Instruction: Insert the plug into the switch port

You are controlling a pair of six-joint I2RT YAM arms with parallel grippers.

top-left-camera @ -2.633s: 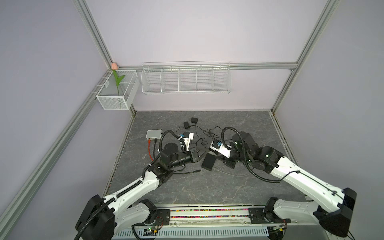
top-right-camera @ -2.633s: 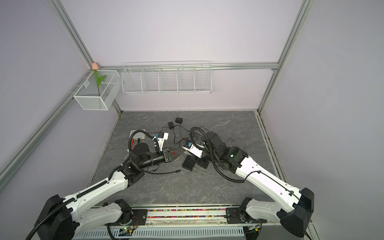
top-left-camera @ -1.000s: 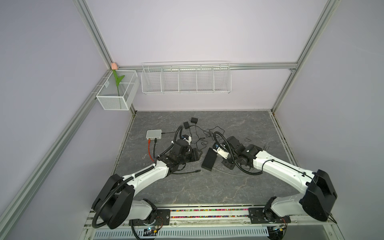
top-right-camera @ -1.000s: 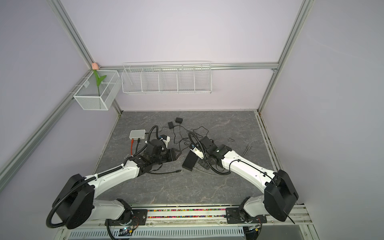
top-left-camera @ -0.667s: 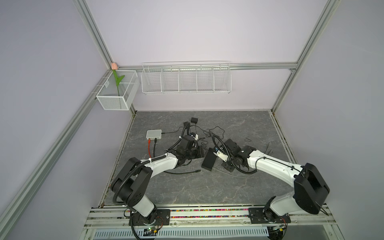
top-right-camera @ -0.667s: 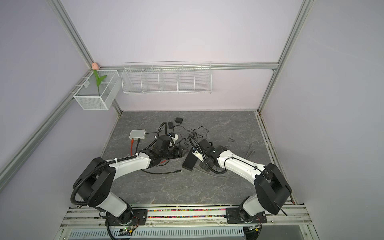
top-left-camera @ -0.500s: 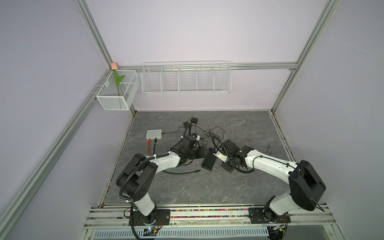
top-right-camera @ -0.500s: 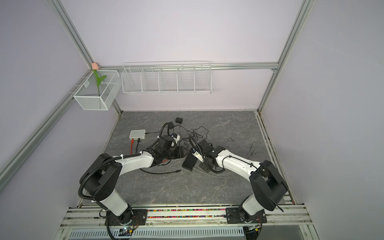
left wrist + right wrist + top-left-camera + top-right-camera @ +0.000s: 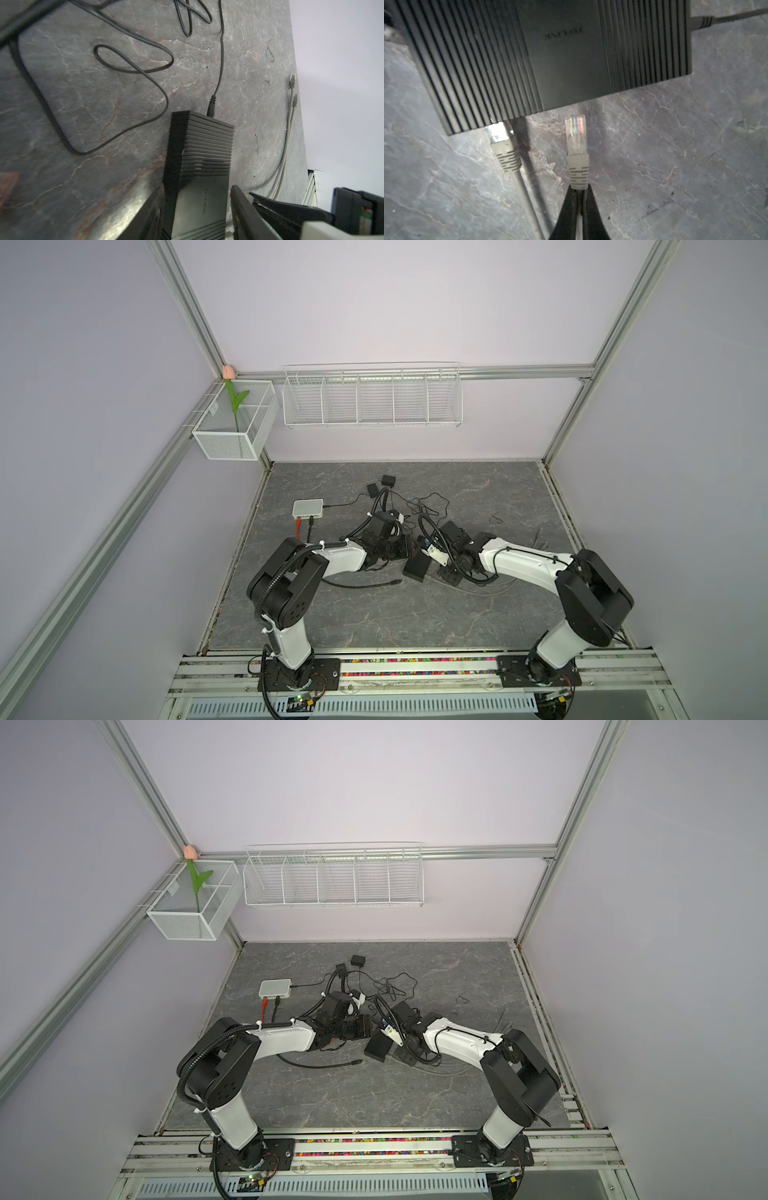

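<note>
Ahead of my right gripper (image 9: 578, 188), clamped on the Ethernet plug (image 9: 576, 135), the network switch (image 9: 560, 52) hides its ports; a misaligned push could jam.

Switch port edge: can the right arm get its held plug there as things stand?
Probably yes: the right gripper holds the plug just short of the switch, with only bare table between.

Two arms (image 9: 340, 562) (image 9: 523, 568); one black switch (image 9: 417, 570), one white switch (image 9: 307, 508); two wire baskets (image 9: 372, 423) (image 9: 228, 445); two adapters (image 9: 388, 479) (image 9: 372, 489); one tulip (image 9: 228, 372).
</note>
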